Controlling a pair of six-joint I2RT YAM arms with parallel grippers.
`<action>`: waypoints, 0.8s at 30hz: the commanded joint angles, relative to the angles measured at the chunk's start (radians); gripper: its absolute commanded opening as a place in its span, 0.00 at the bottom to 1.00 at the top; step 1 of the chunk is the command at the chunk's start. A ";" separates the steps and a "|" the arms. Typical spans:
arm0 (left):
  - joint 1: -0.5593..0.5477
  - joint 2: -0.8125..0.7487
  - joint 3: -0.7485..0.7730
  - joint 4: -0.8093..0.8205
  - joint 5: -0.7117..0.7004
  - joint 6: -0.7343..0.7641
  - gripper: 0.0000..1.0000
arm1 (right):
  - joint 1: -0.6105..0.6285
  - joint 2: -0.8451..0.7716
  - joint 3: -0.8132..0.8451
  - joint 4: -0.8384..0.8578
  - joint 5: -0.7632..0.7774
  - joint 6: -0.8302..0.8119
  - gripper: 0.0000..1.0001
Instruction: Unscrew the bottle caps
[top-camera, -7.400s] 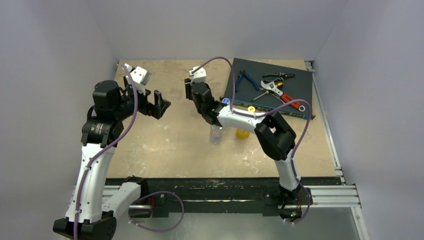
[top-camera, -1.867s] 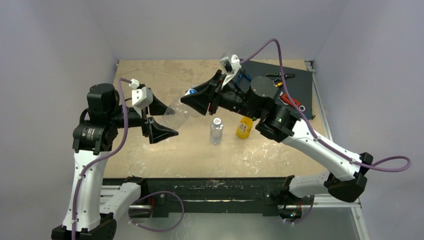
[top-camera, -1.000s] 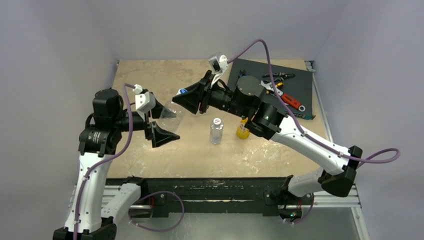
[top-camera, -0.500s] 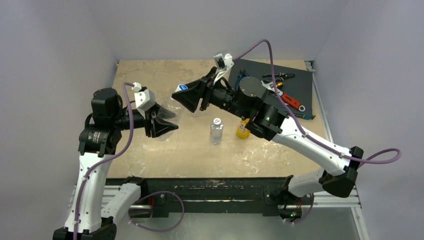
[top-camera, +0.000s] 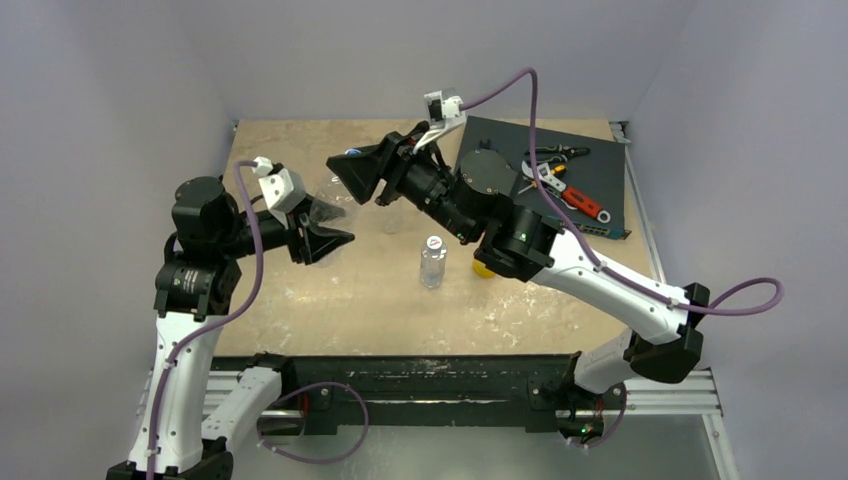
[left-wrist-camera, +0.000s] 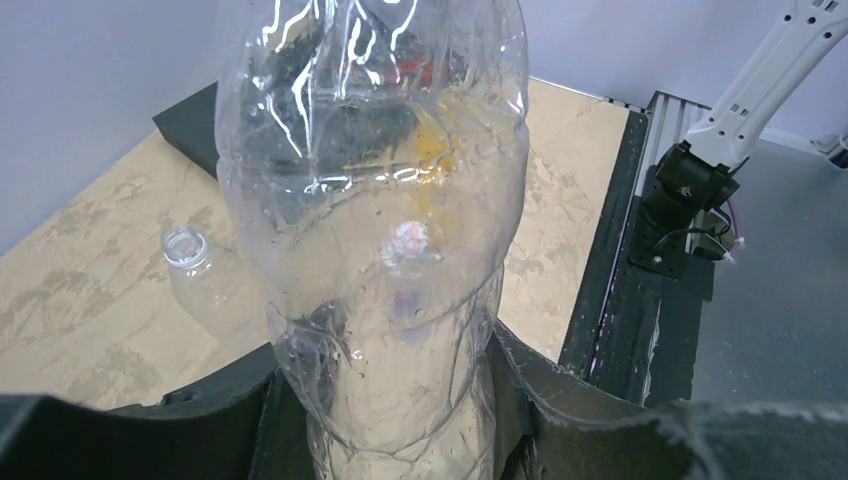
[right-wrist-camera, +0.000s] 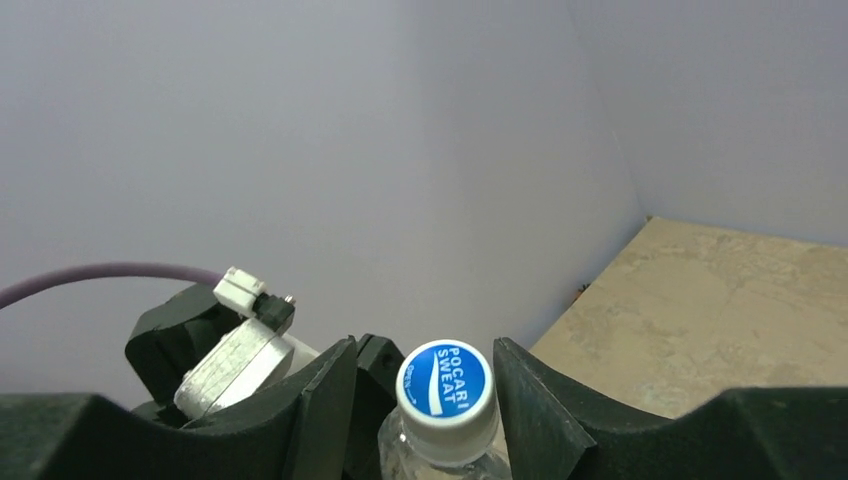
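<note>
The clear bottle (left-wrist-camera: 370, 230) is held off the tabletop (top-camera: 380, 300), tilted, between the two arms and above its far left part. It is clamped low on its body by the left fingers (left-wrist-camera: 200, 425), and the thin wall is seen pinched inward there. The blue cap (right-wrist-camera: 447, 388), seated on the neck, is flanked by the right fingers (right-wrist-camera: 320, 420). These are parted, with a gap visible on one side, so the cap is judged released rather than gripped.

The bottle appears empty and is judged very light, soft-walled and glossy. It is likely to buckle or spin under a hard twist, so a firm hold near the stiffer base is best kept. The cap is small, rigid and probably ribbed at its rim. It is best taken squarely across the rim, close to the fingertips.

Four bottles are counted:
- The held clear bottle.
- A second clear bottle (top-camera: 432, 268), standing mid-tabletop with a white cap (top-camera: 433, 243).
- A third clear bottle (left-wrist-camera: 200, 280), standing on the tabletop with its mouth open.
- An orange-yellow bottle (top-camera: 483, 268), mostly hidden behind the right arm.

Two caps are seen, one blue and one white. Any others cannot be made out.
</note>
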 joint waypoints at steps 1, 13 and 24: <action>-0.001 -0.010 -0.002 0.044 -0.022 -0.018 0.15 | 0.003 0.025 0.065 0.011 0.075 -0.014 0.54; -0.001 -0.008 -0.004 0.030 0.009 -0.023 0.13 | 0.004 0.010 0.045 0.050 0.089 -0.028 0.05; -0.002 0.053 0.030 0.327 0.310 -0.508 0.10 | -0.005 -0.110 -0.086 0.327 -0.406 -0.109 0.00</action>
